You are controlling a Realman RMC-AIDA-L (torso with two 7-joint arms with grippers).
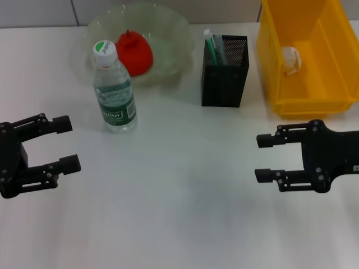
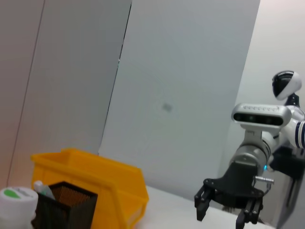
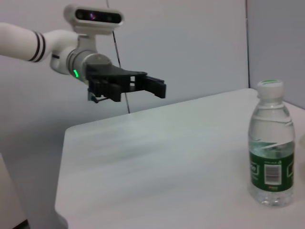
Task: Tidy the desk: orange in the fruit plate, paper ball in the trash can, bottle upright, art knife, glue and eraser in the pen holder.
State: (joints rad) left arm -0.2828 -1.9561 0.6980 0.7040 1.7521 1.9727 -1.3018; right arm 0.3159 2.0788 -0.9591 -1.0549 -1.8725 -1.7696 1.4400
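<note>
At frame left the left gripper (image 1: pixel 66 144) hovers, jaws open, empty. Upper left, the orange (image 1: pixel 134 52) sits in the fruit plate (image 1: pixel 168 28) and the bottle (image 1: pixel 114 88) stands upright. The pen holder (image 1: pixel 225 70) at top centre holds items; the paper ball (image 1: pixel 291 60) lies in the trash can (image 1: pixel 331 84), upper right. The right gripper (image 1: pixel 263 158) is open. The task looks finished.

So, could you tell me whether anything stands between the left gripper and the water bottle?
Nothing visible does. The left gripper hangs open over bare table, and the bottle stands upright beyond it, in front of the fruit plate.

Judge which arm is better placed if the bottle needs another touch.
Left: its open tool hovers nearer the upright bottle; the open right tool sits by the yellow bin.
</note>
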